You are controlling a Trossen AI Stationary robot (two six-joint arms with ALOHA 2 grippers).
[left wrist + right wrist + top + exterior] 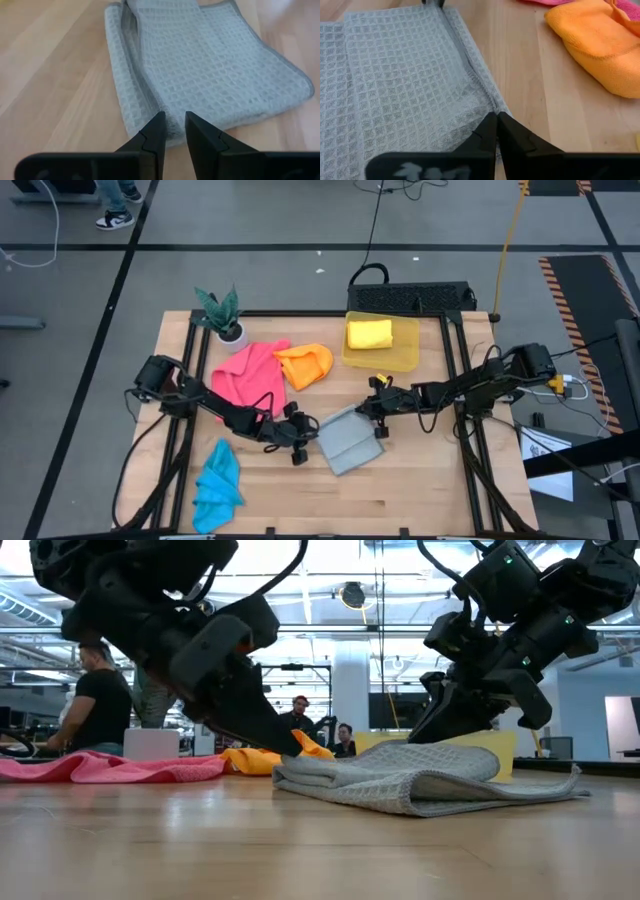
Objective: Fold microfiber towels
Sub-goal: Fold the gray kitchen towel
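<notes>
A grey towel (348,444), folded into a flat rectangle, lies on the wooden table near its middle. My left gripper (173,120) is at the towel's left end, its fingers still part open around it. My right gripper (496,117) is shut on the towel's far right edge. Untouched are the pink towel (248,372) and the orange towel (305,365), heaped at the back left. The blue towel (218,485) is crumpled at the near left. The yellow towel (368,333) lies in the bin. My left gripper has the grey towel's folded left edge (159,102) between its two part-open fingers, over several layers. The fingers slant down from the table's left. The towel lies flat on the table. My right gripper has its fingertips closed on the towel's hemmed far right edge (487,97), slanting down from the right. The tips hide how many layers they hold. The edge (440,747) stands slightly raised, and the rest is on the table.
A translucent yellow bin (400,352) stands at the back, right of centre. A small potted plant (222,315) stands at the back left corner. Bare wood lies in front of the grey towel. People sit in the room beyond the table (100,700).
</notes>
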